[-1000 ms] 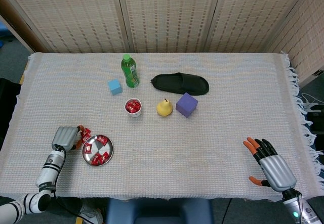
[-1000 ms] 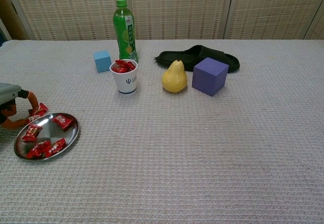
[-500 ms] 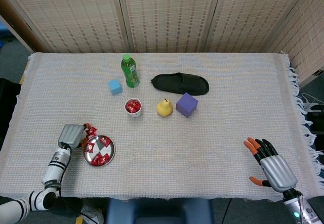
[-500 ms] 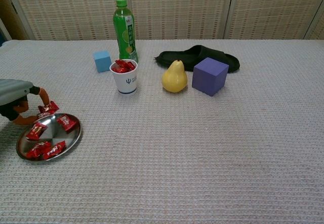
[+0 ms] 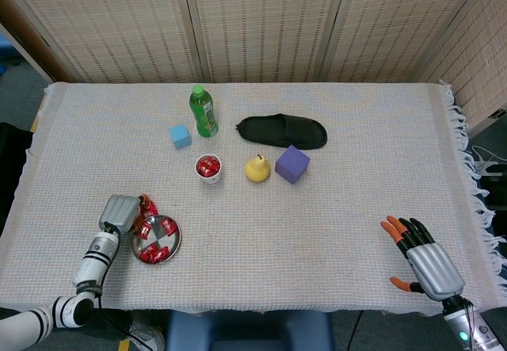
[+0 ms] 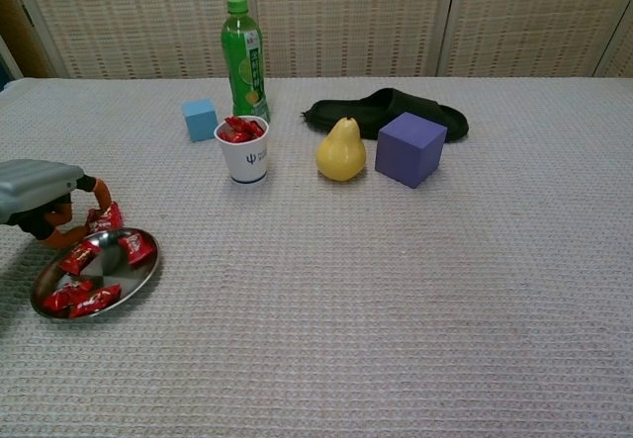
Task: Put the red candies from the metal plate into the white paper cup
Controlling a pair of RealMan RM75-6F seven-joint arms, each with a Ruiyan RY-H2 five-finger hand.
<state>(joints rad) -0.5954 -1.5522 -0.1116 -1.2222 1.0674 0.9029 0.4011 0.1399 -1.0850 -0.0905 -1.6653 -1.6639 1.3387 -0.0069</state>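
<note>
Woven pale cloth (image 5: pixel 333 216) covers the table (cane screens (image 5: pixel 261 22) behind).

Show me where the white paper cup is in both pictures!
Head view: the white paper cup stands left of centre, just left of the yellow pear, holding red candies.
Chest view: the cup is at upper left of centre, again just left of the pear.
Shared landmark: the green bottle stands right behind the cup in both.
</note>
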